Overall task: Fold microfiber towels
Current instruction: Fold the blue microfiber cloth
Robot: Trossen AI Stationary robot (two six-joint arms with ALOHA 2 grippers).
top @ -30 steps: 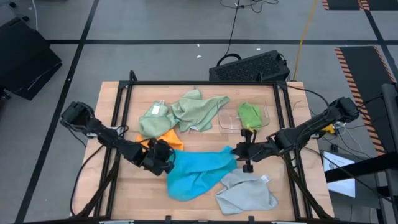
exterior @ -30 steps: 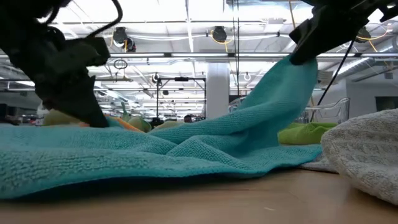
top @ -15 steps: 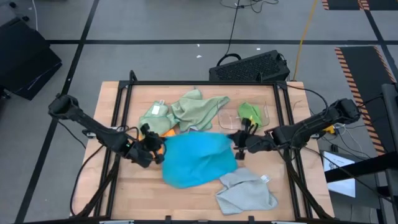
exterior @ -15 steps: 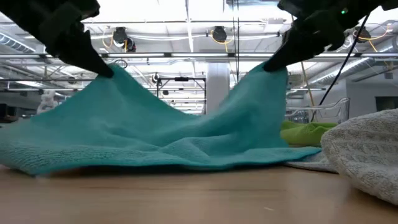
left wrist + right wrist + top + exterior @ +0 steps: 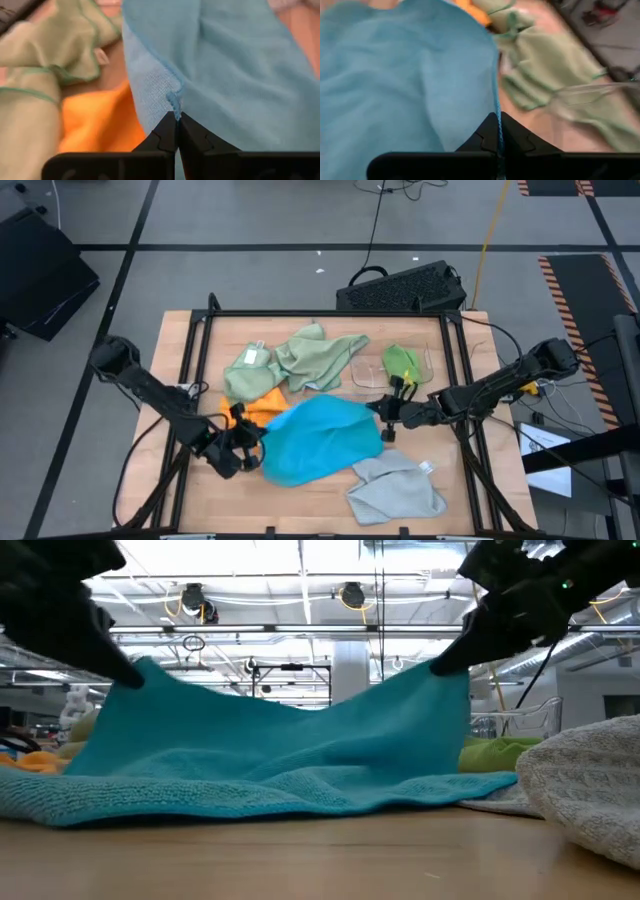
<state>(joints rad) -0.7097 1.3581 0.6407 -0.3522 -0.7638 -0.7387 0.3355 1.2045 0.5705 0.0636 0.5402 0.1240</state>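
Note:
The bright blue towel (image 5: 318, 438) hangs spread between my two grippers over the table's middle, its lower part (image 5: 250, 795) on the table. My left gripper (image 5: 248, 450) is shut on its left end, my right gripper (image 5: 383, 417) on its right end. The orange towel (image 5: 262, 404) and two pale sage green towels (image 5: 300, 362) lie behind it. The bright green towel (image 5: 401, 361) lies in the clear tray (image 5: 365, 377). The light grey towel (image 5: 398, 491) lies at the near right. My left gripper pinches the blue towel's hemmed edge (image 5: 173, 98) between its two fingers, at the towel's left corner (image 5: 140, 668). That corner is lifted and the cloth slopes down from it to the table. My right gripper pinches the towel's hemmed right edge (image 5: 496, 107) between its two fingers, at the raised right corner (image 5: 450, 675). The cloth sags slack between the two holds.
A dark case (image 5: 402, 287) lies beyond the table's far edge. The black frame rails (image 5: 190, 360) run along the table's left and right sides. Bare wood (image 5: 240, 500) shows at the near left.
My left gripper has lifted the blue towel's left end off the table, first toward the far left, then back toward the near edge. My right gripper has moved slightly toward the far edge. The towel has gone from held up only at its right end to spread out between both grippers.

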